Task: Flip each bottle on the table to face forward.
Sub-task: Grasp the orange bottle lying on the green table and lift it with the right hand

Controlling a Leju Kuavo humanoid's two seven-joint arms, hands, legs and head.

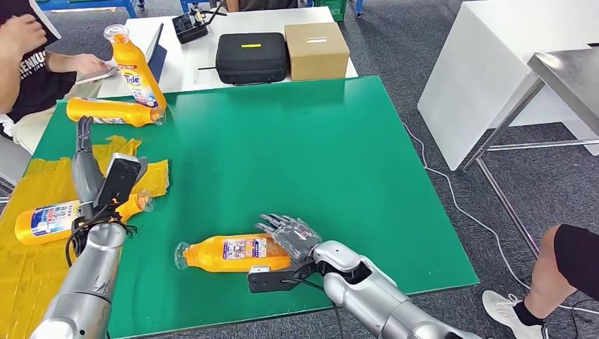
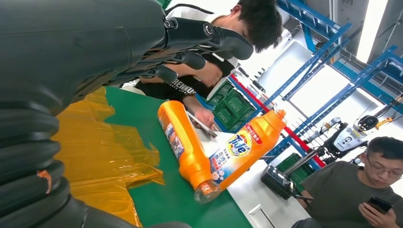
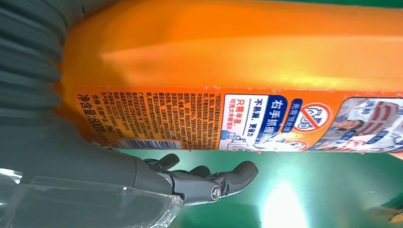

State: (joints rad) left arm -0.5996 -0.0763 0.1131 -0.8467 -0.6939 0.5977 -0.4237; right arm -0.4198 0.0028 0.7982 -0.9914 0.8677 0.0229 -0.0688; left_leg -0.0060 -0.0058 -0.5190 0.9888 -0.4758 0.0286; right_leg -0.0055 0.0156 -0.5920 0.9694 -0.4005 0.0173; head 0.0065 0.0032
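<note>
While its fingers [image 1: 282, 227] are draping over the base end, the right hand [image 1: 295, 239] is resting on a lying orange plastic detergent bottle [image 1: 229, 253]. Farther off, the left hand [image 1: 86, 164] is hovering spread, holding nothing, beside another lying orange bottle [image 1: 53, 218].

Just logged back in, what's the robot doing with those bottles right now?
The right hand rests on the base end of an orange bottle lying on its side near the green table's front edge, back label up. The left hand is raised, holding nothing, over the yellow plastic sheet. Another bottle lies on that sheet, one lies at the far left, and one leans upright behind it.
</note>
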